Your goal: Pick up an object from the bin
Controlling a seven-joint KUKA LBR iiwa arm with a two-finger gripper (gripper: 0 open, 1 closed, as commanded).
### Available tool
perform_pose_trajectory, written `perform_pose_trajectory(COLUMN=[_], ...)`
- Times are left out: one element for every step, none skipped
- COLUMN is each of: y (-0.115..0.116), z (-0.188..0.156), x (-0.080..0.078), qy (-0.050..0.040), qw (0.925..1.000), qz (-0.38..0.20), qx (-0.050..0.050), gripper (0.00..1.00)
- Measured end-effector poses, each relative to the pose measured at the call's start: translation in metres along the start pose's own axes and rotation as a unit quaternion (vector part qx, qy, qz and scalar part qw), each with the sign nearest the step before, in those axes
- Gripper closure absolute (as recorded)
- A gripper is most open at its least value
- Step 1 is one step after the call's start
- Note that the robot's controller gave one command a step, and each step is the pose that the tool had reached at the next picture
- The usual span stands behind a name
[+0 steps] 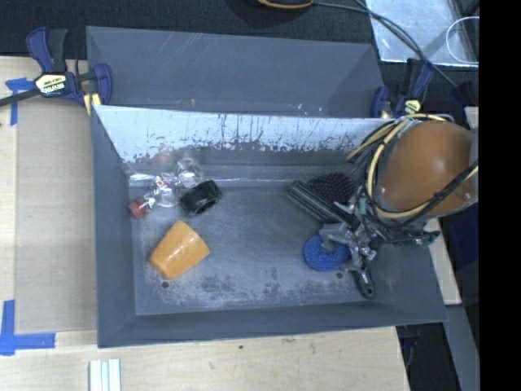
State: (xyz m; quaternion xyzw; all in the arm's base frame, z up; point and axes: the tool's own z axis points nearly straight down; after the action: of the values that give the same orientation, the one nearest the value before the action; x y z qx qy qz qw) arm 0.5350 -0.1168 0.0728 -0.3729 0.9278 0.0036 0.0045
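My gripper (355, 251) is low in the bin's right part, near the front wall. A blue round flat thing (324, 256) lies on the floor just to its left, touching or partly under it. A black brush (323, 194) lies behind the gripper, slanting toward the back wall.
At the left lie an orange cup-shaped thing (179, 249), a small black cylinder (200, 197) and a crumpled clear plastic piece with a red end (159, 190). The arm's orange dome and cables hang over the bin's right rim.
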Motion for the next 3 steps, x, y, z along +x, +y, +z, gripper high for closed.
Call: perform_pose_trajectory(y=[0.0002, 0.0006, 0.0006], z=[0.0, -0.002, -0.0093], x=[-0.0002, -0.0001, 0.0009], qy=[0.0003, 0.0002, 0.0014], qw=[1.0, 1.0, 1.0], qz=[0.0, 0.0, 0.0], qx=[0.0, 0.0, 0.0], gripper=[1.0, 1.0, 1.0])
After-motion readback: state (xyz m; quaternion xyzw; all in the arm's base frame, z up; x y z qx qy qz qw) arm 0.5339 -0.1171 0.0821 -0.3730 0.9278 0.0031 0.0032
